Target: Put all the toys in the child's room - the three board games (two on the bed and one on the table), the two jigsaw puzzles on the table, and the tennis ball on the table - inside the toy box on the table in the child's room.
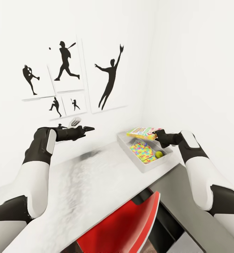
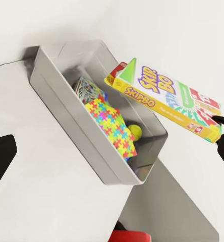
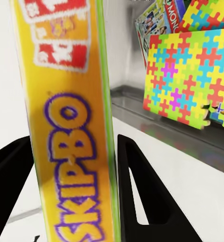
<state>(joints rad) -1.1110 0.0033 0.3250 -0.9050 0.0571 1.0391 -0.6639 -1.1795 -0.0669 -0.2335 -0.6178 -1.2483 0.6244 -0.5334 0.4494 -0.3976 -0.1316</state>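
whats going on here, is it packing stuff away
Yes. The right gripper is shut on a yellow Skip-Bo board game and holds it above the grey toy box at the corner of the table. The box already holds jigsaw puzzles, a tennis ball and at least one other board game. The left gripper hangs over the table, holding nothing.
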